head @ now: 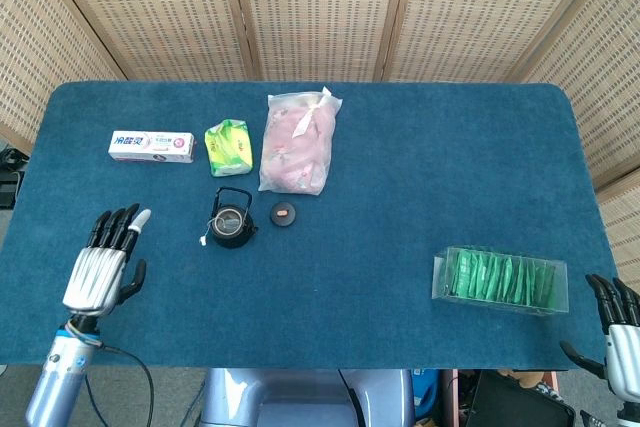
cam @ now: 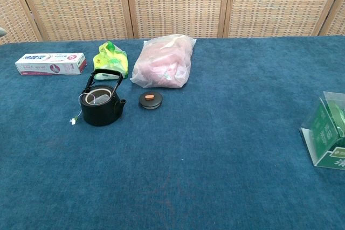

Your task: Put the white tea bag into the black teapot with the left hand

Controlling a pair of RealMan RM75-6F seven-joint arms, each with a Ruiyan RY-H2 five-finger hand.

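The white tea bag (cam: 98, 98) lay inside the black teapot (cam: 102, 106), its string and tag (cam: 73, 121) hanging out just left of the pot. The left hand (head: 104, 266) was empty, fingers spread, well left of the teapot; a clean retreat was, I judge, all that remained. The toothpaste box (cam: 50, 63) behind the teapot carried Chinese print, too small to read. The right hand (head: 615, 329) appeared spread and empty.

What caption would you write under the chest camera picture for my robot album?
White tea bag sits inside the open black teapot, lid beside it on the blue table.
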